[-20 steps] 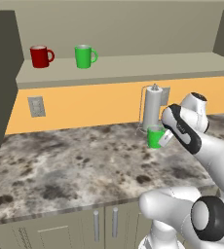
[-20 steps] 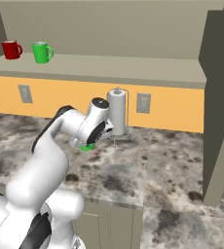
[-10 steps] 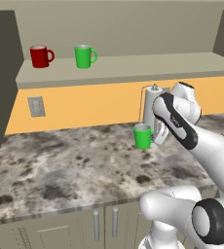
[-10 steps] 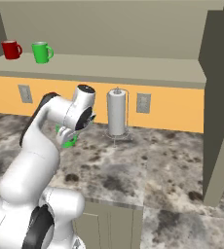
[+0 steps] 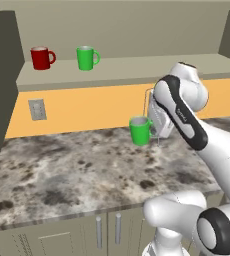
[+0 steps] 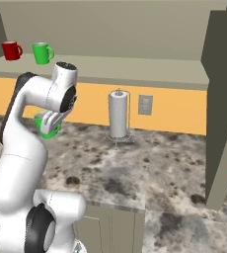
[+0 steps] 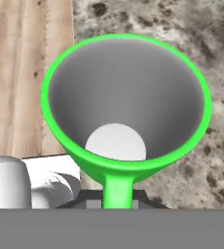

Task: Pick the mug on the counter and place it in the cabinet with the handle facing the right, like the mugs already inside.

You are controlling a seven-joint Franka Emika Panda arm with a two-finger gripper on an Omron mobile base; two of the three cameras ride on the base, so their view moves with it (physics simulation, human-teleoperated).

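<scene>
Green plain mug (image 5: 140, 130) pinched at handle side, fingers closed, clear of mottled stone counter (image 5: 62, 170); I'd lift level, handle rightward.

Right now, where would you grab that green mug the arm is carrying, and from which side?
By its loop handle, from the handle side, as the gripper seems to hold the mug now. The mug stays upright, and its smooth round wall offers less to pinch.
</scene>
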